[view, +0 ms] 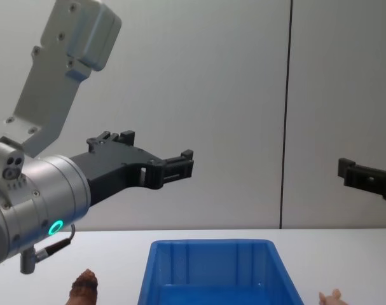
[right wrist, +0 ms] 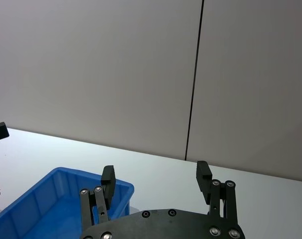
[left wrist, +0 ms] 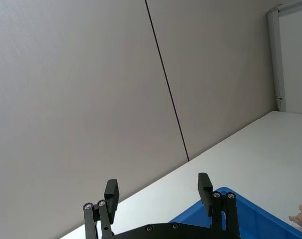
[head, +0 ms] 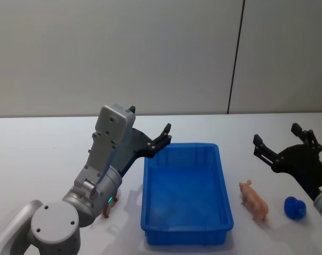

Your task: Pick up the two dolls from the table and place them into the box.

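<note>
Left hand, right hand both wide, raised
Ribbed blue box between them; stubby pink doll below right hand, fuzzy brown doll below left

— What colours are here?
— The desk is plain white. The box is bright blue, ribbed inside. At its three o'clock lies a pale pink doll, at eight a reddish-brown doll.
— And the arms' ends?
— The left pincer and right pincer are both black.
</note>
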You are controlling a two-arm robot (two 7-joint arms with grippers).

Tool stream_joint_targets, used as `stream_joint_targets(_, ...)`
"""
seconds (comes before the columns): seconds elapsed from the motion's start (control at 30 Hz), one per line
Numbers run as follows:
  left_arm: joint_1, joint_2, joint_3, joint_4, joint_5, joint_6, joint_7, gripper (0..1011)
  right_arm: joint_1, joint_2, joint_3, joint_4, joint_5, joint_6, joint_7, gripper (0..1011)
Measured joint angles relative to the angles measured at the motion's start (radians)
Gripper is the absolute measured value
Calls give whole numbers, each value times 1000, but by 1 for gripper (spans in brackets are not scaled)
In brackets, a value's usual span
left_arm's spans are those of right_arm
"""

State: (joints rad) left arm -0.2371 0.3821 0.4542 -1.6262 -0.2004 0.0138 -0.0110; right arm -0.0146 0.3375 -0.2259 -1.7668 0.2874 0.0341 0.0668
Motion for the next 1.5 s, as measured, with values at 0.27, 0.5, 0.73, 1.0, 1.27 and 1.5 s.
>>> stream_joint_targets(0.27, 0, 0, 0, 0, 0, 0, 0, 1001, 0, 0, 0, 0, 0, 0, 0, 1001)
stream_joint_targets(0.5, 0, 0, 0, 0, 0, 0, 0, 1001, 0, 0, 0, 0, 0, 0, 0, 1001)
stream_joint_targets(0.73, 0, 0, 0, 0, 0, 0, 0, 1001, 0, 1, 0, 1, 1, 0, 1, 1001)
stream_joint_targets(1.0, 0, 0, 0, 0, 0, 0, 0, 1001, -5, 28, 22, 15, 27, -1, 34, 1001)
stream_joint_targets(1.27, 0, 0, 0, 0, 0, 0, 0, 1001, -18, 69, 51, 42, 54, 7, 78, 1001)
stream_joint_targets(1.5, 0, 0, 0, 0, 0, 0, 0, 1001, -33, 103, 71, 72, 60, 30, 110, 1001)
